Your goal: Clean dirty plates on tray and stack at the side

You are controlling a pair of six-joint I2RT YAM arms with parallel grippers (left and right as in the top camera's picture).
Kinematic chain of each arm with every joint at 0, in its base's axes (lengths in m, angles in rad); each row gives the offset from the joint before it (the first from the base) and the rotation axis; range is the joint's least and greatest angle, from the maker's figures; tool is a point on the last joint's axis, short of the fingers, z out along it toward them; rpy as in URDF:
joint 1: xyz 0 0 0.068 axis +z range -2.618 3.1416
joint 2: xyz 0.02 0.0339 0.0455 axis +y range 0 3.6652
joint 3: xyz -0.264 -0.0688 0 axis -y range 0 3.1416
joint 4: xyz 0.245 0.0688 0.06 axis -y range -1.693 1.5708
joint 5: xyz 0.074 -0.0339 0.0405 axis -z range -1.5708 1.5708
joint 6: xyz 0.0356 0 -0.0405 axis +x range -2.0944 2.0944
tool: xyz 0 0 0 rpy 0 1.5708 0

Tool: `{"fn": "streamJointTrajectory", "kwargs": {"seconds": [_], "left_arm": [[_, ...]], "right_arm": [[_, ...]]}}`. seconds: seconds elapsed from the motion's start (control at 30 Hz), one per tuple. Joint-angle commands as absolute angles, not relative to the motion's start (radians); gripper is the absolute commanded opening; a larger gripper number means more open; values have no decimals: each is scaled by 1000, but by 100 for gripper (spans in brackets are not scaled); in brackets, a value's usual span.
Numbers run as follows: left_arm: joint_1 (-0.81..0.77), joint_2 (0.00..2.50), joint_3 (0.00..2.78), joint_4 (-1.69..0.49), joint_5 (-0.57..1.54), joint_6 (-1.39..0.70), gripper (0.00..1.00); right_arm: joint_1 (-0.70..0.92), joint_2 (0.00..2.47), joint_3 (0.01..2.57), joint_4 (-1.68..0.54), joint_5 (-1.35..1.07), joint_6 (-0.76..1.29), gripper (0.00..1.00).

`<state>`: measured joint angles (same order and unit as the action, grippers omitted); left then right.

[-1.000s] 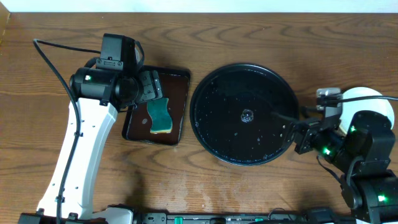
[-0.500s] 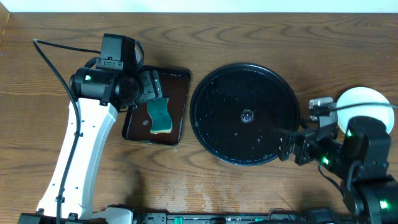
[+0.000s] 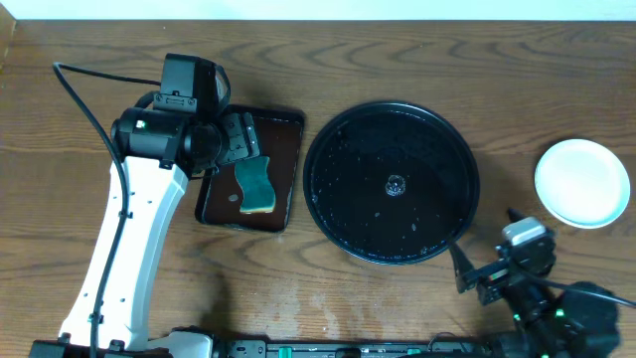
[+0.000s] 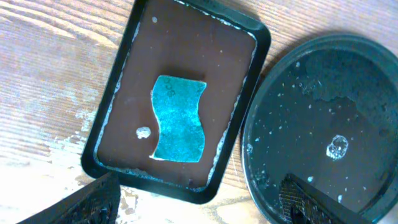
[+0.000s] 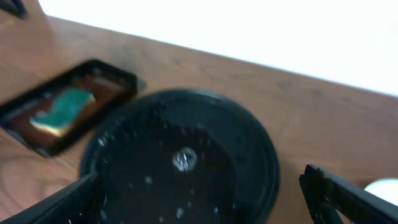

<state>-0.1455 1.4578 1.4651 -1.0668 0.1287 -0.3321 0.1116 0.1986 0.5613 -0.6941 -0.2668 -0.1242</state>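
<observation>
Wooden table (image 3: 328,288), round tray (image 3: 348,149) flat mid-table, one plate flat nearby; left fingers (image 4: 93,202) and right fingers (image 5: 348,196) released

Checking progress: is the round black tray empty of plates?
Empty: the tray holds only water droplets; the visible plate lies on the table beside it.

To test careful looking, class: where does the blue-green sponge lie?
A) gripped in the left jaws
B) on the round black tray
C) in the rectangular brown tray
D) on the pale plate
C: the sponge lies flat in the rectangular brown tray, which sits beside the round black tray.
</observation>
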Motion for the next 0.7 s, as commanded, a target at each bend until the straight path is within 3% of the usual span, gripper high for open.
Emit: {"fn": "streamJointTrajectory", "kwargs": {"seconds": [0.0,0.27,0.67], "left_arm": [[-142,1457,1477,-1069,131,-322,82],[-142,1457,1477,-1069,131,-322,82],[-142,1457,1477,-1069,131,-322,82]], "right_arm": [[102,118,446,-658,-228,-148,99],[101,5,171,-329,-218,-147,99],[99,5,6,-44,-216,-147,99]]}}
